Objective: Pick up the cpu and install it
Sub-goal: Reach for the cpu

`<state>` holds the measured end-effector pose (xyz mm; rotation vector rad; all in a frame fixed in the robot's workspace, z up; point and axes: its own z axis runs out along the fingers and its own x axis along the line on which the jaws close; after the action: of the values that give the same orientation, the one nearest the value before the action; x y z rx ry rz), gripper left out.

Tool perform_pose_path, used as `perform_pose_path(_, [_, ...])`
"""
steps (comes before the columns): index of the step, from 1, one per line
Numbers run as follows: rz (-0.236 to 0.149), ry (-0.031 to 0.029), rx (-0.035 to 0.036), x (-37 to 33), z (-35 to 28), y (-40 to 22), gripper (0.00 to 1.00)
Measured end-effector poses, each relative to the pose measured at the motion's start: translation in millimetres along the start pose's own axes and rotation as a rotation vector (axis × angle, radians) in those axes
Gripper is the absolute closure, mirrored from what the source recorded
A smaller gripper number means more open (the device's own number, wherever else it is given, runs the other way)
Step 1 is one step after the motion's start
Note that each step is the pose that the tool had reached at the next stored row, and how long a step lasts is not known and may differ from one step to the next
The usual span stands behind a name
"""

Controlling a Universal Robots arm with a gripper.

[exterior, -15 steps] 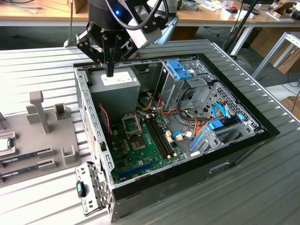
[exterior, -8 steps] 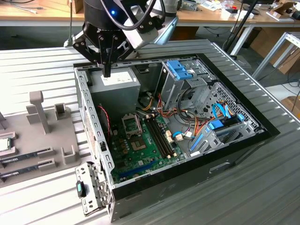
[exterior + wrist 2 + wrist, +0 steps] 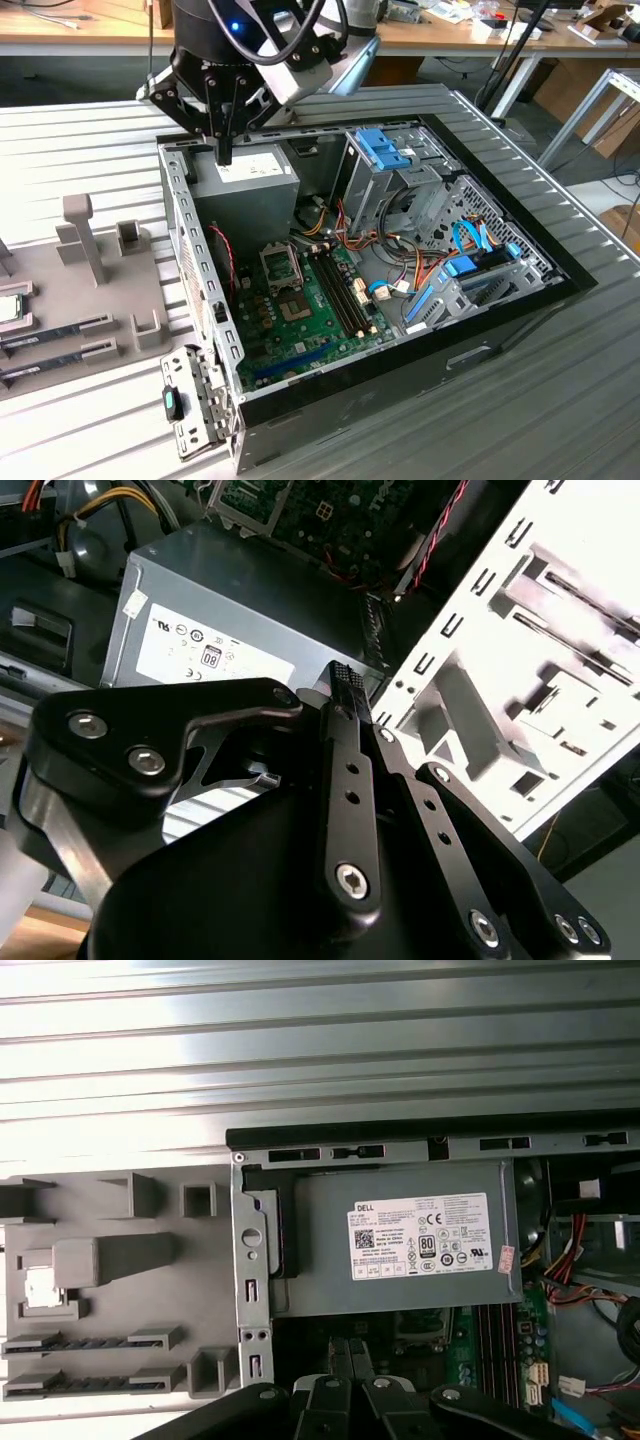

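In the exterior view's upper left, the tool [image 3: 225, 153], seemingly closed, hangs over the power supply [image 3: 252, 180]. The cpu [image 3: 8, 308] lies at the left edge, beyond the case wall [image 3: 196, 252].

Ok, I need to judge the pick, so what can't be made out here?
The cpu: glare whitens its top in the first wrist view; the exterior view's left edge cuts it off.
The socket: in the first wrist view the power supply and the gripper cover part of it; in the exterior view its contacts are too small.
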<state>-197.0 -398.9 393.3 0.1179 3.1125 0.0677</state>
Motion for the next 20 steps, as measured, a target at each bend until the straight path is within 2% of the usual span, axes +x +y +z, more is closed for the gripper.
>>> perform_pose_path(20, [0.0, 0.0, 0.0, 20.4, -0.6, -1.5, 0.89])
